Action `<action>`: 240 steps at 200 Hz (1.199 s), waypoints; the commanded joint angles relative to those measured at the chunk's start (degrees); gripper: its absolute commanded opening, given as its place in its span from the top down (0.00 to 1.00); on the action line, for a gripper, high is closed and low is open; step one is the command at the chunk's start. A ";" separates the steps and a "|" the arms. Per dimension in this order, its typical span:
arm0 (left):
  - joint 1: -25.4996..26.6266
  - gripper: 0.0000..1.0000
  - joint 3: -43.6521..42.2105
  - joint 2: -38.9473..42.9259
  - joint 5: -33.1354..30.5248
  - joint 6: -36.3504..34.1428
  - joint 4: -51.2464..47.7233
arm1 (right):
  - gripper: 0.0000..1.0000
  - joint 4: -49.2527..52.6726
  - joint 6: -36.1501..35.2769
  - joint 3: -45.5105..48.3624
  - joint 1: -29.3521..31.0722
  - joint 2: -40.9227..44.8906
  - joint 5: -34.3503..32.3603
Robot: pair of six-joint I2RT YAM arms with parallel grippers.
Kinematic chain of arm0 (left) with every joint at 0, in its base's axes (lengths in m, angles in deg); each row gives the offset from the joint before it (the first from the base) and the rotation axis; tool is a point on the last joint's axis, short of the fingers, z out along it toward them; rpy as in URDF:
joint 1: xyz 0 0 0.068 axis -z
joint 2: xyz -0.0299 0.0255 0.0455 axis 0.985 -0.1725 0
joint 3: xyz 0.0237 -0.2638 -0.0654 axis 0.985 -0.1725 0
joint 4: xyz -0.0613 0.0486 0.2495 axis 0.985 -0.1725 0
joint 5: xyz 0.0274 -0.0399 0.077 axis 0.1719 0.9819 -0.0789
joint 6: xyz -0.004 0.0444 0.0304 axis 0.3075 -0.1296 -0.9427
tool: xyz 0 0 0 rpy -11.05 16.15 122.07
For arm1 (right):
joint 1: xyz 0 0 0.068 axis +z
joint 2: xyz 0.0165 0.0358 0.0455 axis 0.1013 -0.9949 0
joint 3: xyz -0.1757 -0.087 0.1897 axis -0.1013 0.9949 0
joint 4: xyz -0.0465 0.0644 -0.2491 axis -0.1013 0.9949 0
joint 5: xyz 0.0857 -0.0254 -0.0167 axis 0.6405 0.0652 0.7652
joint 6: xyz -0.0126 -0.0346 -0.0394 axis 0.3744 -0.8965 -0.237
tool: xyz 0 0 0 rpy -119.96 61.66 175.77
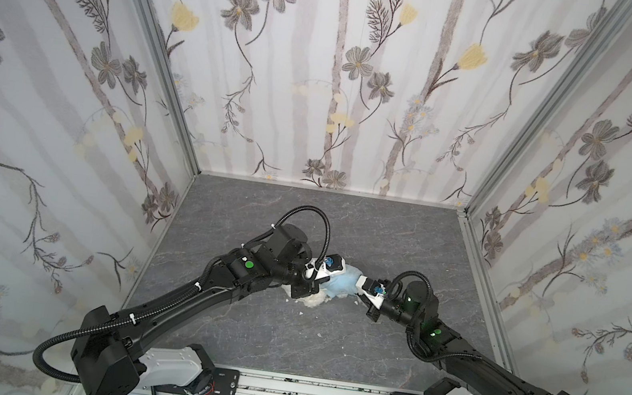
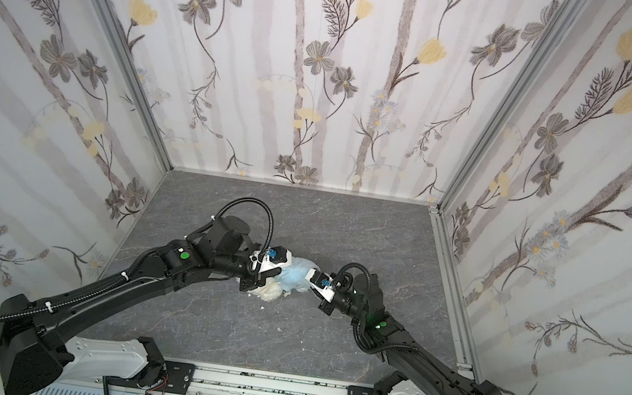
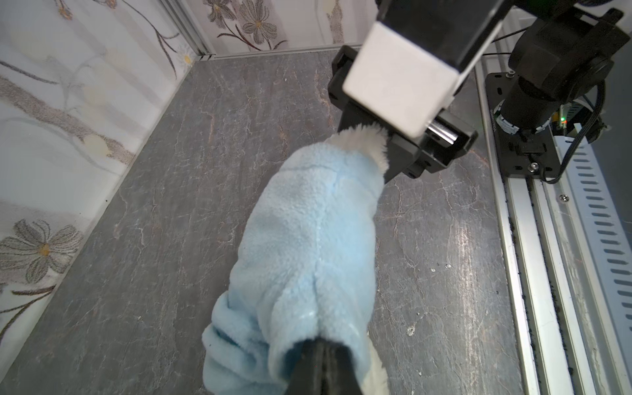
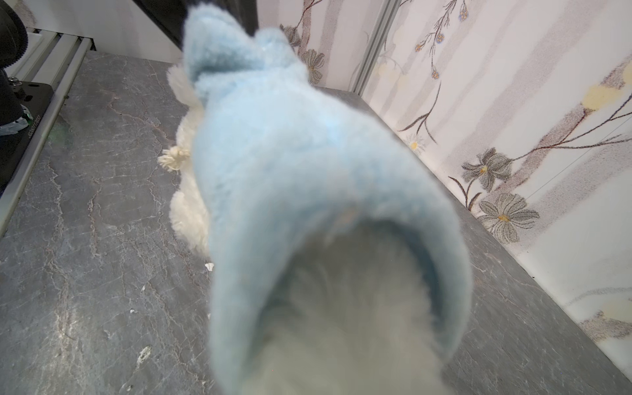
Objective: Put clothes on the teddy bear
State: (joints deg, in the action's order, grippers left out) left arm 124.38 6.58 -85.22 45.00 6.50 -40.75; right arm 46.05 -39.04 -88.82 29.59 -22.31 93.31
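The small fluffy white plush teddy bear (image 1: 311, 299) sits mid-table, a light-blue fleece hoodie (image 3: 307, 222) over it. The left gripper (image 3: 319, 345), at its 9 o'clock, pinches fleece with its fingers together. The right gripper (image 3: 374, 145), at 3 o'clock, seems clamped on white fur. Draw the fleece along gently against that hold. Only the right wrist view shows the hoodie's open rim with fur inside.

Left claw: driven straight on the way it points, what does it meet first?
The light-blue hoodie the left claw pinches; beyond, the right claw at the teddy bear, depth unclear.
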 commanded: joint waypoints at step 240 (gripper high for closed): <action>5.74 0.75 6.14 -18.65 3.61 8.29 16.03 | 1.00 -26.85 29.22 -3.89 4.23 -0.95 10.11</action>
State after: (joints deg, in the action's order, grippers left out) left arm 129.19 13.75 -102.16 44.67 11.01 -33.69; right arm 55.23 -12.96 -91.40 32.30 -23.36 89.81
